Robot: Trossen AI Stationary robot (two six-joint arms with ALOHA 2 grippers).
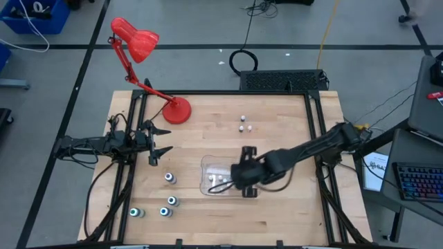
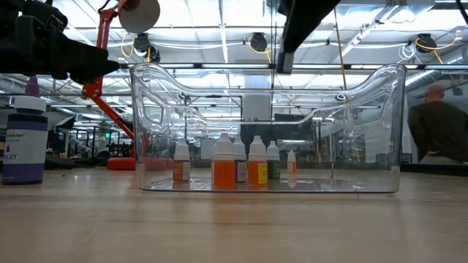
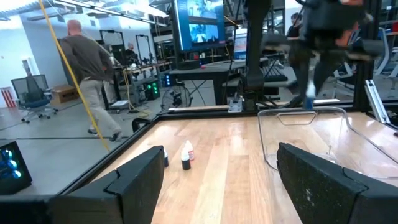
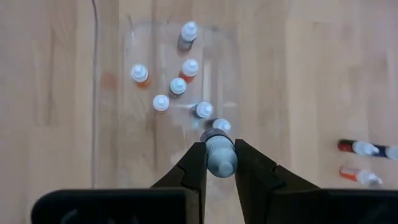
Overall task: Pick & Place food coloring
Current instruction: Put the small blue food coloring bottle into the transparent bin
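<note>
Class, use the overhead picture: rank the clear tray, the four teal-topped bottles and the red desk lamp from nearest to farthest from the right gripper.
1. Clear tray: directly under the right gripper, which hangs over it shut on a bottle.
2. Teal-topped bottles: on the table beyond the tray, toward the left arm.
3. Red desk lamp: at the table's far left corner.

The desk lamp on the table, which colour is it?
Red; the desk lamp shows best in the high view.

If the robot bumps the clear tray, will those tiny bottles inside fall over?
Probably some would. The little bottles in the clear tray are tall and narrow, standing upright and close together, so one might knock its neighbour. They look light. The right gripper pinches another bottle above them.
</note>
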